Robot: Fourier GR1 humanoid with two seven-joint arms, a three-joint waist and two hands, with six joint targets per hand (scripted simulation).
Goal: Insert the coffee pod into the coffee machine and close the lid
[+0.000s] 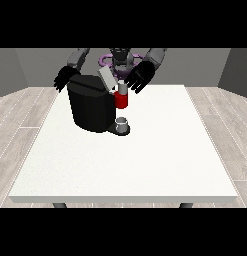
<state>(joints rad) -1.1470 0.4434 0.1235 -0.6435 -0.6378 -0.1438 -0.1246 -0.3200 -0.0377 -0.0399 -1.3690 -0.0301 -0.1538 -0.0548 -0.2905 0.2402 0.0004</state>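
Coffee machine with its lid up, both hands raised at its far side.

Nearest the camera, a small grey cup (122, 123) sits on the machine's (90, 102) base plate, below the red front part (122, 100) and well below the hand at the view's right (140, 78). The black machine body stands on the white table (145, 160). Its grey lid (107, 79) tilts up, just to the view's left of that hand. That hand's fingers are spread and straight, holding nothing visible, just above and behind the red part. The pod cannot be made out; a pale grey piece on top of the red part may be it, but it is too small to tell. The hand at the view's left (65, 78) hangs behind the machine's far corner, fingers pointing down and relaxed, partly cut off by the body.
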